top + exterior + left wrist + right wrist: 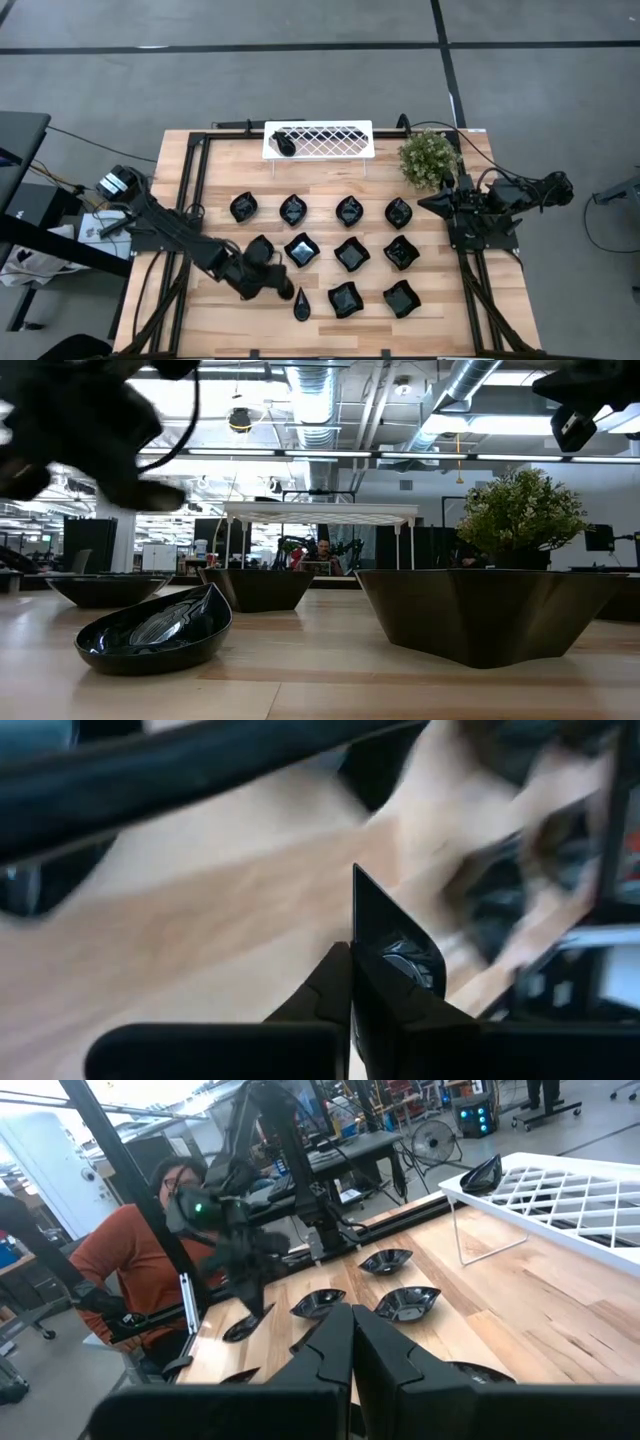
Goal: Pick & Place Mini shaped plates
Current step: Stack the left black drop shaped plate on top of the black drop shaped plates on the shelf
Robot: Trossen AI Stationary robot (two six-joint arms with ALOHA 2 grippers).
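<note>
A: Left gripper [352,982] fingers?

B: Pinched tight on the thin rim of one small glossy black plate [398,942], lifted edge-on over the pale wooden table [330,312], presumably so it carries cleanly to the white lattice rack [320,141], where one plate [284,144] already sits.

A: Others?

B: In rows, teardrop plate [302,305] just beside. Right gripper [351,1335] closed, empty, parked at the right edge by the green potted plant [429,157].

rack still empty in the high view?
No, one black dish already sits at the left end of the white rack.
</note>
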